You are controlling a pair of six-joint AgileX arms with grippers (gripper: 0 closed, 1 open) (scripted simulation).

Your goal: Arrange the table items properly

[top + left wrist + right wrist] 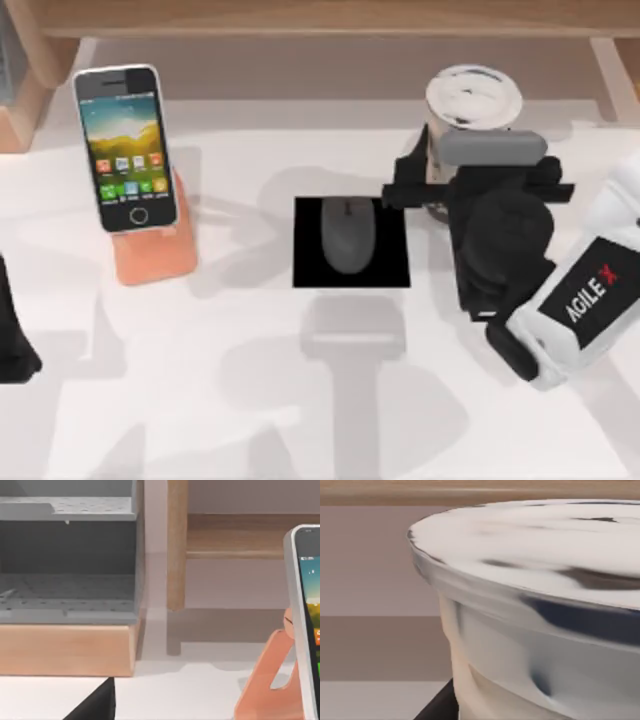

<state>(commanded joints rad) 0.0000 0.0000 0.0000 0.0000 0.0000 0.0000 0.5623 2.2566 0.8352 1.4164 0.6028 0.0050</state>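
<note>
Right gripper point(437, 190) sat at the milk-tea cup point(473, 100), far right; cannot tell if it pinched it, wrist body blocked the view; glossy lid, clear wall; oval grey mouse point(347, 233) lay on flat black pad point(351, 256), centre; smartphone point(124, 147) leaned on peach wedge stand point(155, 255), far left; left arm point(14, 340) parked at left edge.

I see a white table point(250, 420) running under a wooden shelf edge at its far side. A flat black square pad point(305, 270) lies on it near the middle, a grey oval mouse point(348, 235) resting on that. Towards the left a peach-orange stand point(150, 260) sits on the surface, propping a smartphone point(125, 145). Right of the pad stands a lidded clear milk-tea cup point(473, 98), upright. A wooden box point(67, 650) holding grey trays sits at the far left.
</note>
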